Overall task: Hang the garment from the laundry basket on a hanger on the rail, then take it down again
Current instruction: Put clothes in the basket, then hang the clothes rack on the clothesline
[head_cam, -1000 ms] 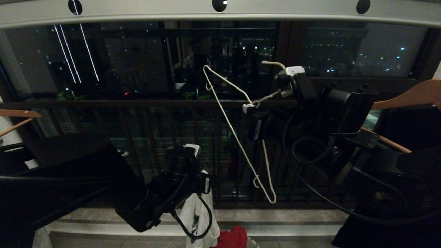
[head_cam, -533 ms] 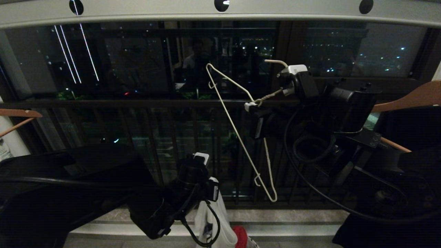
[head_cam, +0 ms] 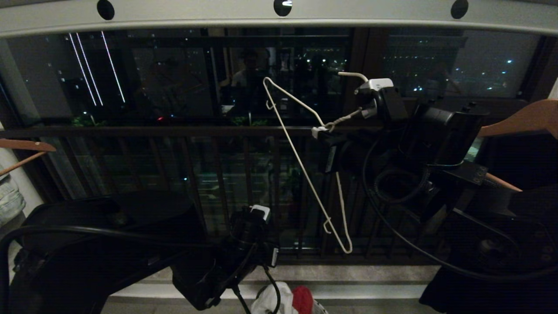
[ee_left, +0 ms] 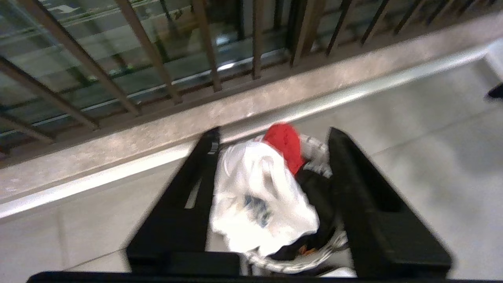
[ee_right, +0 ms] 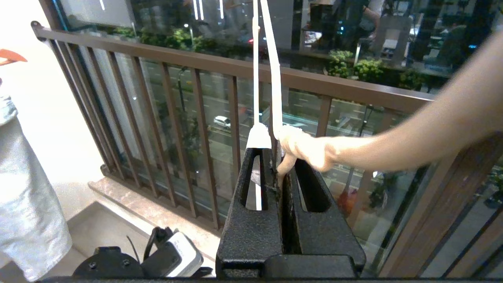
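Observation:
The white garment, blue print showing, lies heaped on the laundry basket, whose black-and-white rim peeks out beneath it. My left gripper hovers above it, open, with nothing between its fingers. In the head view this gripper is low at the centre, just over the garment. My right gripper is shut on the twisted neck of the white wire hanger. It holds the hanger tilted, below the grey rail. In the head view that gripper is right of centre.
A red cloth and dark fabric also lie in the basket. The brown balustrade and a stone sill are just ahead. Wooden hangers hang at both sides, with a black garment at right and a pale one at left.
The left gripper held the garment dangling; it sank towards the basket and opened. The garment now lies on the basket. The right gripper kept the hanger almost still.

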Robot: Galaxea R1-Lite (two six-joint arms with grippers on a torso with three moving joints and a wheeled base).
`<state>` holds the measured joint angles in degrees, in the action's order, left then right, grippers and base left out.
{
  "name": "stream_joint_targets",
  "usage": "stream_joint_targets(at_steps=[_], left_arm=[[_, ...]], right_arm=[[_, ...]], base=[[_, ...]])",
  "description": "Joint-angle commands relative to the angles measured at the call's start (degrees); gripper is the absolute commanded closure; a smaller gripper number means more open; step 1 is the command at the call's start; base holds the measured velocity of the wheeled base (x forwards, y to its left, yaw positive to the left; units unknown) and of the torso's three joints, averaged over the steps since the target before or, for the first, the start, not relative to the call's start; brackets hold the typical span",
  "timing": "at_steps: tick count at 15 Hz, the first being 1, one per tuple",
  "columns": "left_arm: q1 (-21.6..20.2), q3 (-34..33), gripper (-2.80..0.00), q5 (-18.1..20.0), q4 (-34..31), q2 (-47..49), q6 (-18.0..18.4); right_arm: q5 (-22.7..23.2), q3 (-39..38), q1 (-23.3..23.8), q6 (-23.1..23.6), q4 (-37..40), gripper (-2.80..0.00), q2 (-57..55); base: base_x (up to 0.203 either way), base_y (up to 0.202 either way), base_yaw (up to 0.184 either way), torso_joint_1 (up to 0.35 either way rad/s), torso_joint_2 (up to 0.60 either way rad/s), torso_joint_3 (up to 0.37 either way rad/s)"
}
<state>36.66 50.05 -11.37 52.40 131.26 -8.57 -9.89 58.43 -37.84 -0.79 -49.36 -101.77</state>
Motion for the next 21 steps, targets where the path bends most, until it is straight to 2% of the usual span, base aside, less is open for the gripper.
stream_joint_targets(at_steps=[1, 5, 6, 9, 13, 17, 21], left_arm=[[0.0, -1.4, -2.8, -0.1, 0.3, -1.0, 1.8], [-0.1, -3.3, -2.8, -0.1, -1.8, -8.2, 3.0], [-0.2, -3.8, 0.0, -0.1, -2.4, -10.4, 3.4], [-0.6, -5.0, 0.0, -0.1, -6.0, -18.5, 5.5], [0.1, -3.7, 0.0, 0.0, -24.4, -32.8, 6.0], [1.3, -1.1, 0.0, 0.0, -37.3, -45.8, 7.2], [1.5, 2.5, 0.0, 0.0, -46.3, -55.0, 7.6]], right_arm=[[0.0, 0.0, 0.3, 0.1, -0.3, 0.0, 0.1], [0.0, -0.1, 0.2, 0.1, -0.2, 0.0, -0.4], [0.0, -0.2, 0.2, 0.1, -0.2, 0.0, -0.7], [0.0, -0.7, 0.0, 0.3, -0.1, 0.0, -1.7], [-0.3, -2.6, -2.3, 1.3, 0.2, 0.0, -0.5], [-4.7, -4.2, -7.5, 2.6, 4.1, 0.0, 2.8], [-12.8, -1.7, -14.8, 8.1, 5.7, 0.0, 4.4]], base=[[0.0, 0.0, 0.0, 0.0, 0.0, 0.0], [0.0, 0.0, 0.0, 0.0, 0.0, 0.0], [0.0, 0.0, 0.0, 0.0, 0.0, 0.0], [0.0, 0.0, 0.0, 0.0, 0.0, 0.0], [0.0, 0.0, 0.0, 0.0, 0.0, 0.0], [0.0, 0.0, 0.0, 0.0, 0.0, 0.0], [0.0, 0.0, 0.0, 0.0, 0.0, 0.0]])
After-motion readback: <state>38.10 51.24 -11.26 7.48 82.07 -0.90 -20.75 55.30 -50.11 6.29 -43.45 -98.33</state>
